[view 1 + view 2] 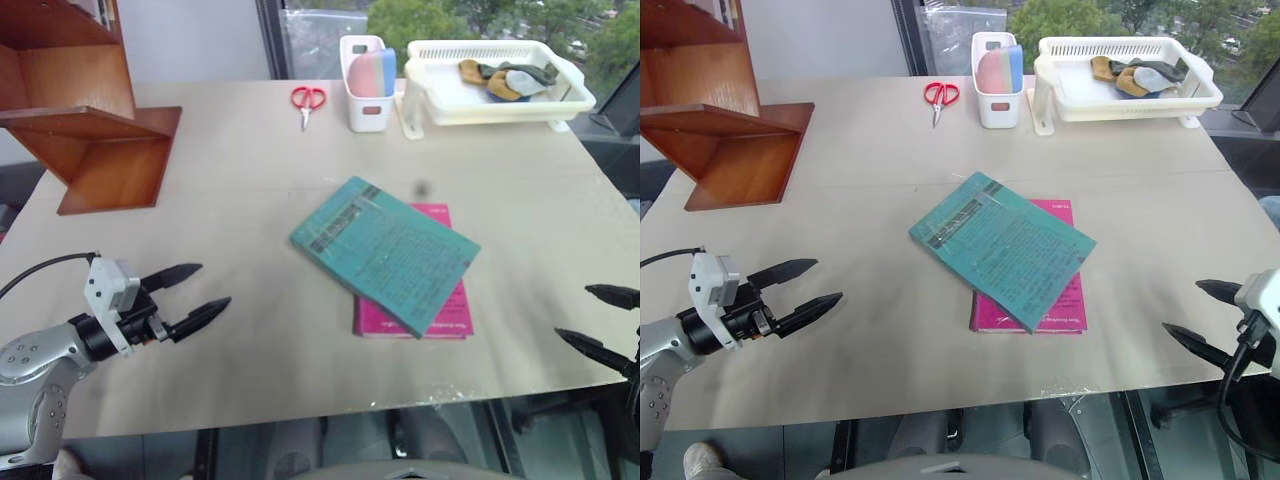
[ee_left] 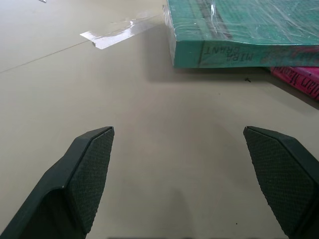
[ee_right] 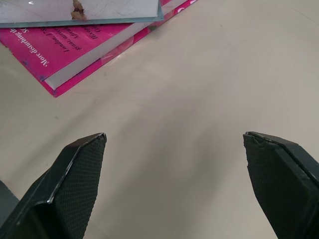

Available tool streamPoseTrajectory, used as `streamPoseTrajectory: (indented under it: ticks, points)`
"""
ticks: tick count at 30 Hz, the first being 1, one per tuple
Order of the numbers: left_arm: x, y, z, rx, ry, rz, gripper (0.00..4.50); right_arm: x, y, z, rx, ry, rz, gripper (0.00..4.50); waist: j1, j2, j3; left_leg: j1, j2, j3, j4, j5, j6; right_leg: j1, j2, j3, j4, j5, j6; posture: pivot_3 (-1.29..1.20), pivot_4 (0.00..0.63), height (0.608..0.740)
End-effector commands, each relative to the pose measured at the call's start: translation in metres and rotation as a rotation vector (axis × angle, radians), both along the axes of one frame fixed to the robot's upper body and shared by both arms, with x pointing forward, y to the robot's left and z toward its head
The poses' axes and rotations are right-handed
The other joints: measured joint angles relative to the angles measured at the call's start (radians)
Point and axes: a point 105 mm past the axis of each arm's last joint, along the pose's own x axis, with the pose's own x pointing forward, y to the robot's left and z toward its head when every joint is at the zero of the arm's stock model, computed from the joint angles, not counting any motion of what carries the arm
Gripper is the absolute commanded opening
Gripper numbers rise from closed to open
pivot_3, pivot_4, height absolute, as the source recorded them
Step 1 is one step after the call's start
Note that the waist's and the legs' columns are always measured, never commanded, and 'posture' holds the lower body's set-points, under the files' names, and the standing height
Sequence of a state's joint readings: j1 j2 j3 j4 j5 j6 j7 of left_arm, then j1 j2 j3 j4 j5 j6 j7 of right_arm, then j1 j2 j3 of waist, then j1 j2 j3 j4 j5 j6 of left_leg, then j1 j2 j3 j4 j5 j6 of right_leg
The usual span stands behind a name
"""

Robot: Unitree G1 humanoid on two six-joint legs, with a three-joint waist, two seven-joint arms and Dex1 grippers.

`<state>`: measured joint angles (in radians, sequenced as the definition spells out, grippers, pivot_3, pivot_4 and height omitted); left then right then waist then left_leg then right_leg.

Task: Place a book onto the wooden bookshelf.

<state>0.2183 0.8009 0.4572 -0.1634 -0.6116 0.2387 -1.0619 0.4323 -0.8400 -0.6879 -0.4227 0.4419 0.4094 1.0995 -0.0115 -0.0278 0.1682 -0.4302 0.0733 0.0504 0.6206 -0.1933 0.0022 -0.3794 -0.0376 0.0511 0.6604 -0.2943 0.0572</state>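
Note:
The teal-green book (image 1: 385,250) lies flat in the middle of the table, skewed on top of a magenta-pink book (image 1: 440,315). Its spine (image 2: 239,52) faces my left gripper in the left wrist view. The wooden bookshelf (image 1: 90,140) stands at the table's far left corner, reddish-brown with flat boards. My left gripper (image 1: 200,292) hovers open over the near left of the table, pointing toward the book, nothing between its fingers. My right gripper (image 1: 598,320) stands open at the near right edge, also empty, with the pink book's corner (image 3: 75,55) ahead of it.
At the back are red scissors (image 1: 308,100), a white holder (image 1: 367,85) with pink and blue items, and a white basket (image 1: 495,85) holding gloves. A strip of clear tape (image 2: 119,31) lies on the table near the book. The table's front edge (image 1: 400,400) is close to both grippers.

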Motion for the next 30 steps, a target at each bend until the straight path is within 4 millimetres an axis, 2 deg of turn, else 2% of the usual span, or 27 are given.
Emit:
streamPoseTrajectory:
  ticks: [1,5,14,16,20,24,30]
  points:
    - [-0.001,-0.008,0.016,0.01,-0.039,-0.058,4.47,0.005,0.0,0.014,-0.022,-0.063,-0.007,4.5,0.0,0.0,0.0,0.0,0.0,0.0,0.0,0.0,0.0,0.0,0.0,0.0,0.0,0.0,0.0,0.0,0.15,0.74]
    - [0.002,-0.021,0.028,-0.005,-0.066,-0.125,4.47,0.017,0.007,0.019,-0.011,-0.105,-0.022,4.5,0.0,0.0,0.0,0.0,0.0,0.0,0.002,0.0,0.0,0.0,0.0,0.0,0.001,0.0,-0.001,0.0,0.15,0.74]
    - [0.002,-0.03,0.025,-0.014,-0.042,-0.155,4.47,0.019,0.015,0.024,-0.01,-0.121,-0.007,4.5,-0.001,0.0,0.0,0.0,0.0,0.0,0.003,0.0,0.0,0.0,0.001,0.0,0.001,0.0,0.001,0.0,0.15,0.74]
    - [0.002,-0.034,0.024,-0.033,-0.023,-0.159,4.47,0.017,0.022,0.027,0.009,-0.142,0.028,4.5,-0.001,0.0,0.0,0.0,0.0,0.0,0.003,0.0,0.0,0.0,0.001,0.0,0.001,0.0,0.001,0.0,0.15,0.74]
    - [0.0,-0.054,0.023,-0.194,0.092,-0.161,4.47,0.005,0.062,0.046,0.1,-0.266,0.215,4.5,-0.001,0.001,0.0,0.0,0.001,-0.001,0.003,0.0,0.0,0.001,0.002,0.0,0.002,0.0,0.001,0.0,0.15,0.74]
    - [0.0,-0.08,0.016,-0.317,0.264,-0.15,4.47,-0.006,0.093,0.045,0.149,-0.285,0.337,4.5,0.0,0.0,-0.001,0.0,0.001,-0.002,0.004,0.0,0.0,0.001,0.002,0.0,0.003,0.001,0.001,0.0,0.15,0.74]
    - [0.0,-0.113,0.005,-0.537,0.565,-0.162,4.47,-0.013,0.128,0.047,0.222,-0.305,0.478,4.5,-0.001,0.0,-0.001,-0.001,0.001,-0.004,0.01,0.0,0.0,0.002,0.002,-0.001,0.006,0.001,0.002,0.0,0.15,0.74]
